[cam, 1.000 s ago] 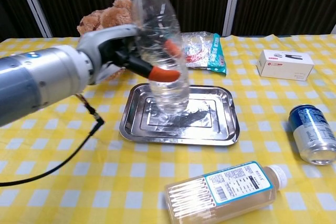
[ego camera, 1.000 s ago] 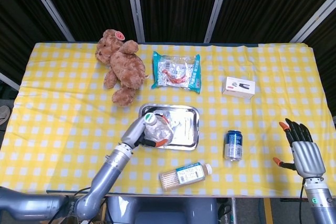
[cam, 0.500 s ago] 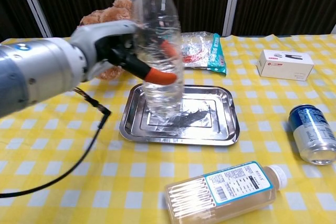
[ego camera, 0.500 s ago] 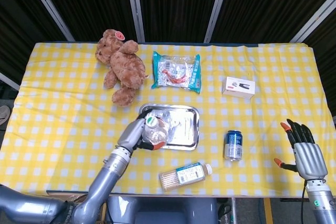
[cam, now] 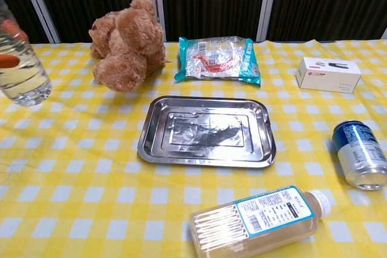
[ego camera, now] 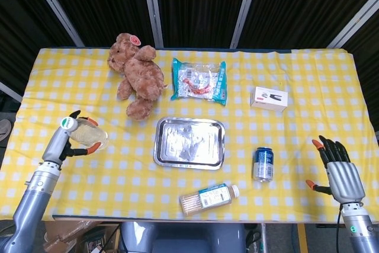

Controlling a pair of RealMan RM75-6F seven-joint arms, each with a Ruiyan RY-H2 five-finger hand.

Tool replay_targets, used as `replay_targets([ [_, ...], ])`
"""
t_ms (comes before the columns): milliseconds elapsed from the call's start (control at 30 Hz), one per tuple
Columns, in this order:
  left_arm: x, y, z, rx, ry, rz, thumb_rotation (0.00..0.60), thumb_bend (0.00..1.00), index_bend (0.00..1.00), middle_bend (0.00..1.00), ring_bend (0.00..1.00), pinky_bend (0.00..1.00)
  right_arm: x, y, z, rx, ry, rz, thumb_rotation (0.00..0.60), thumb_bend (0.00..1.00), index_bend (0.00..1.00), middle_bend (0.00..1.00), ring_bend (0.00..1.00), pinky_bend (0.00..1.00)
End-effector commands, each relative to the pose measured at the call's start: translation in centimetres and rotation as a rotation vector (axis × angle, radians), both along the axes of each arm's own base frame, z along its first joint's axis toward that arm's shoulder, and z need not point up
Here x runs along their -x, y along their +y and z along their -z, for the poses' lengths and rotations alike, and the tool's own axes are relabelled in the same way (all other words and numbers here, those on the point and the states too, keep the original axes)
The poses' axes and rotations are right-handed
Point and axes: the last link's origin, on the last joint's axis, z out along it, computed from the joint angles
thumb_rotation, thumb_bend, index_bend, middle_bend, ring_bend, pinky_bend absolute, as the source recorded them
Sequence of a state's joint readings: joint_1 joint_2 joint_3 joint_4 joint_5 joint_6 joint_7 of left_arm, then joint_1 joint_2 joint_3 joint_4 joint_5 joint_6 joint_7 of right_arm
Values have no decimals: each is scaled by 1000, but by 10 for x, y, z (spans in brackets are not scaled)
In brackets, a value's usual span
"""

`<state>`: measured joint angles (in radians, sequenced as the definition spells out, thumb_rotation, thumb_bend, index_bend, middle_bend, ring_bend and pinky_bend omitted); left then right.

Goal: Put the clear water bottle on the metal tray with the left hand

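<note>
My left hand grips the clear water bottle at the far left of the table, well away from the metal tray. The bottle's green-and-white cap points up towards the camera. In the chest view the bottle shows at the left edge with an orange fingertip on it; the hand itself is cut off there. The tray lies bare in the middle of the table. My right hand hovers at the front right corner, fingers spread, holding nothing.
A brown teddy bear and a snack packet lie behind the tray. A white box sits at the back right. A blue can lies right of the tray. A labelled bottle lies near the front edge.
My left hand has swung the water bottle from above the tray far out to the left side of the table. The tray now holds nothing. The right hand has barely moved.
</note>
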<state>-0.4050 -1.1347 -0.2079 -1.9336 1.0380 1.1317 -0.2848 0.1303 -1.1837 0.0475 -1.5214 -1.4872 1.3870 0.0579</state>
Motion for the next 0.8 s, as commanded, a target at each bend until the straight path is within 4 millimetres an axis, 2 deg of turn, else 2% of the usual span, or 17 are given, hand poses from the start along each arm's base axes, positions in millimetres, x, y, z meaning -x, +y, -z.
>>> replay_targets([
  [33,24,-2,1,31,12,-15,600,382,491,493,30,0,1,-1,0,-1,1,3,600,50,97,0,0,0],
  [133,12,4,16,59,-4,13,600,382,492,494,30,0,1,-1,0,-1,1,6,600,49,97,0,0,0],
  [233,-11,11,35,92,-24,64,600,382,492,494,30,0,2,-1,-1,4,-1,7,600,49,97,0,0,0],
  [500,-99,24,84,133,-29,197,600,383,496,497,30,0,5,-2,-4,5,-7,13,600,49,97,0,0,0],
  [600,-135,23,108,148,-4,244,600,382,493,493,30,0,5,-2,-5,9,-12,11,600,49,97,0,0,0],
  [800,-168,28,145,144,19,218,600,384,495,496,30,0,5,-1,-4,1,-15,12,600,50,97,0,0,0],
])
